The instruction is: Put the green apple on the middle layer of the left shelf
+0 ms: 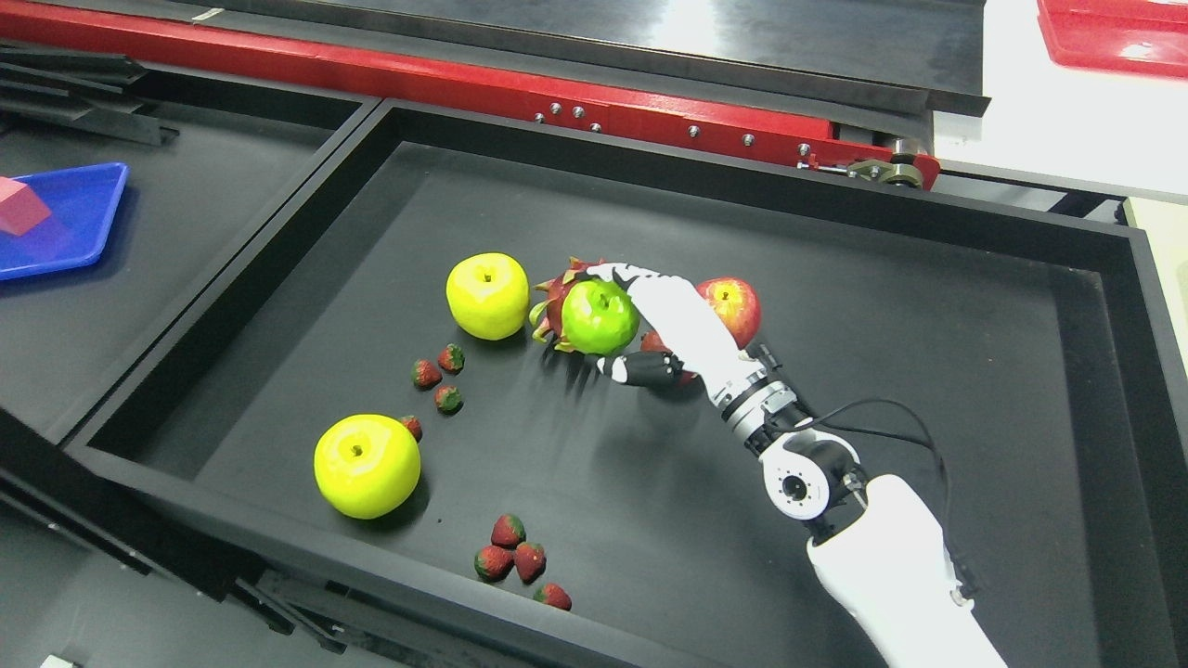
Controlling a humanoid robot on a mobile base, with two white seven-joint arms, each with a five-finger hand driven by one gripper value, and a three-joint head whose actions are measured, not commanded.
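Observation:
A green apple (599, 316) sits in the middle of the black tray (928, 278), partly in front of a red dragon fruit (557, 295). My right hand (624, 320) comes in from the lower right and is shut on the green apple, with white fingers (620, 275) curled over its top and the dark thumb (645, 368) under its right side. Whether the apple is lifted off the tray floor is not clear. The left arm is out of view.
Two yellow apples (487, 295) (366, 465), a red apple (733, 308) behind my wrist and several strawberries (436, 376) (517, 557) lie in the tray. A blue tray (79, 209) with a pink block (19, 204) is at far left. A red rail (464, 83) runs behind.

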